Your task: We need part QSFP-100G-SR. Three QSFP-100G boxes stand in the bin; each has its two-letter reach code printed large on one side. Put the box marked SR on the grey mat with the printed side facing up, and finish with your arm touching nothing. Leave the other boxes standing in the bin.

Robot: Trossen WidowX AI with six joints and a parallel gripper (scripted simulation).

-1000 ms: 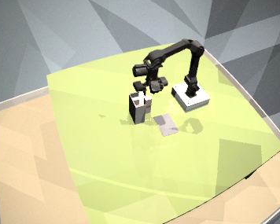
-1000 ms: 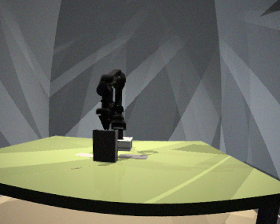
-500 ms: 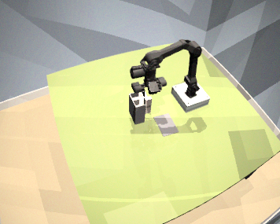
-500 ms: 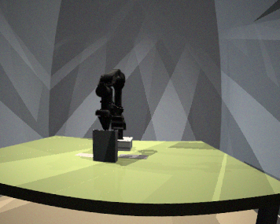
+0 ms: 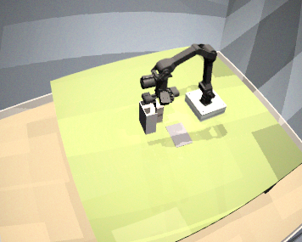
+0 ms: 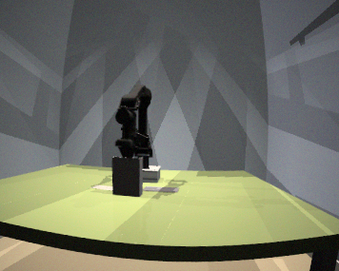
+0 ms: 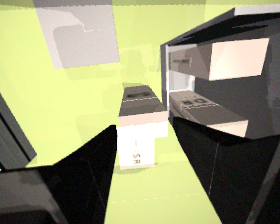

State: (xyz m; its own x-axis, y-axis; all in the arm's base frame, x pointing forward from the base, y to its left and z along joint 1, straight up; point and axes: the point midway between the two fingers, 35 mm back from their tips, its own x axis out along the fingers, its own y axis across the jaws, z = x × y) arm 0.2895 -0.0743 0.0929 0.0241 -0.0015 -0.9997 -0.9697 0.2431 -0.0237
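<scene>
Box (image 7: 143, 125) (image 5: 159, 116) upright just outside the bin, right below the hand (image 5: 159, 106) (image 7: 144, 125), with its top end in the gap between the fingertips. Hand partly open, about halfway, holding nothing. Two big letters, SR, on a flat white patch (image 7: 136, 150) (image 6: 103, 187) on the table, just past that box. Letters on the box too smudgy to read, so no telling for sure if that one is the SR box.

Under everything, a bright green table (image 5: 130, 179) (image 6: 179, 220) (image 7: 150, 197) with soft shadows. Around it, grey-blue walls (image 5: 117, 26) (image 6: 169, 67) and a tan floor (image 5: 30, 162) (image 6: 17, 258).

Close by, a tall dark bin (image 5: 149, 124) (image 6: 127, 177) (image 7: 260, 95) with two more boxes (image 7: 239, 59) (image 7: 210, 111) standing inside. Bin wall right beside one finger, a bit in the way. Near the bin, on the side toward the arm's white base (image 5: 194, 106) (image 6: 152, 174), a grey mat (image 5: 179, 135) (image 6: 161, 189) (image 7: 82, 37), flat, partly in shadow.
</scene>
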